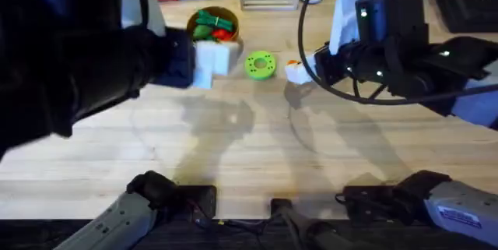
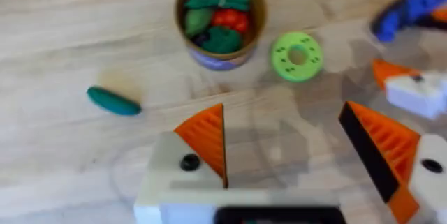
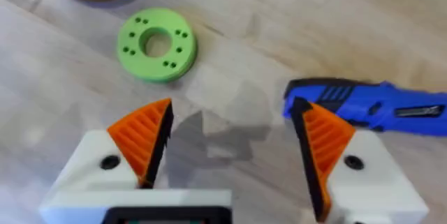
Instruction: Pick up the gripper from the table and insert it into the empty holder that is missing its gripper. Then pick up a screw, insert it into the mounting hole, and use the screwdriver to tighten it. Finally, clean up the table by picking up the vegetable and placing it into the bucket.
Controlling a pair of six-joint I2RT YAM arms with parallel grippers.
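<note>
Wooden table (image 1: 249, 141): both the left end effector (image 2: 293, 154) and the right end effector (image 3: 234, 147) gape empty.

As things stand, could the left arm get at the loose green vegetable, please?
Probably yes: the vegetable lies alone on bare table, apart from the bucket, and the left tool is open and empty.
</note>
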